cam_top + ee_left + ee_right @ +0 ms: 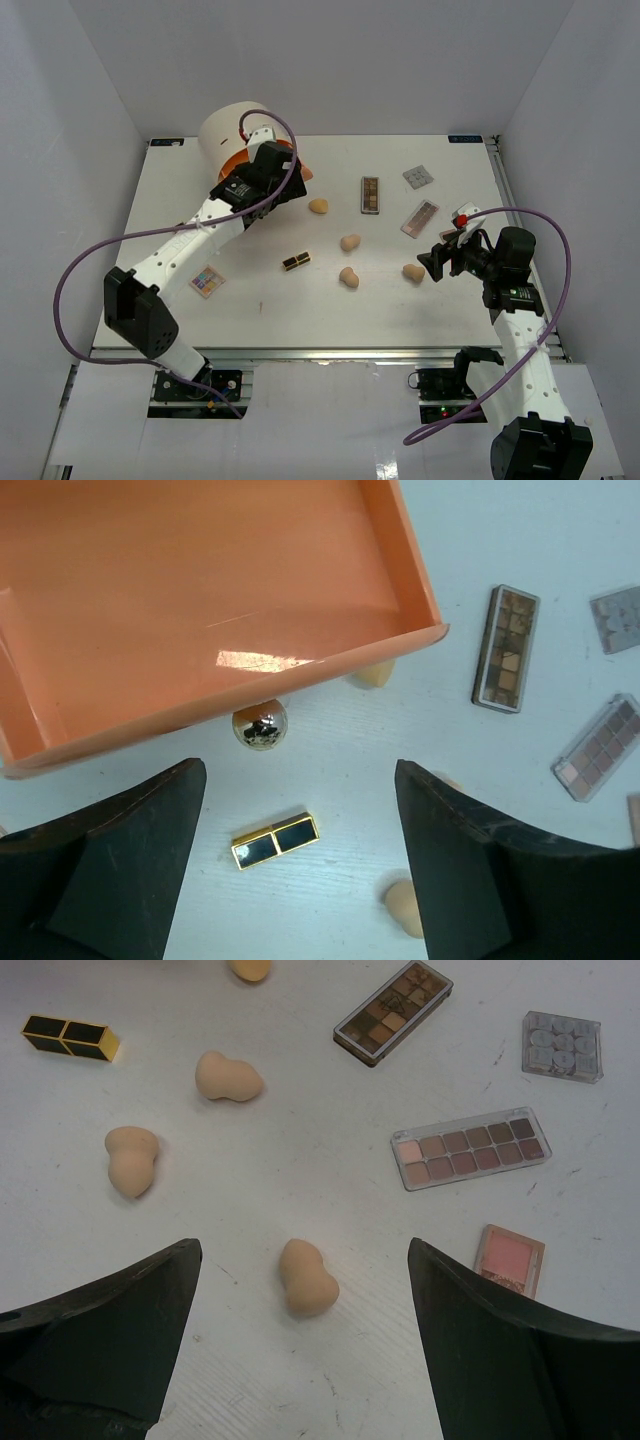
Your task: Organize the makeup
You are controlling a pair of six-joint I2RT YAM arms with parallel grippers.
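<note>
Your left gripper (300,780) hangs with its jaws spread wide and nothing between them, just in front of the pulled-out orange drawer (200,590) of the round cream drawer unit (232,122) at the far left of the table (300,310). The drawer's shiny round knob (260,725) sits ahead of the gap and touches neither finger. Seen from the left wrist, the small dark gold-edged compact (275,840) lies on the white tabletop between the two fingers, apart from the drawer.

Your right gripper (302,1248) is likewise spread wide and holds nothing. It hovers over the right part of the table, above a tan egg-shaped sponge (308,1280). A second sponge (132,1158) lies to that one's left, a third sponge (228,1077) beyond it, and a fourth sponge (250,968) farthest off, nearest the drawer.

The rest of the makeup is scattered across the tabletop. The brown eyeshadow palette (393,1012) lies toward the far side, with the grey palette (563,1046) to its right. The long pink-mauve palette (472,1148) sits nearer, between those two and the small pink blush square (510,1260), which lies just beside the right gripper's finger in the wrist view. A small square palette (207,281) of pale shades lies alone at the left, near the left arm (180,245).
</note>
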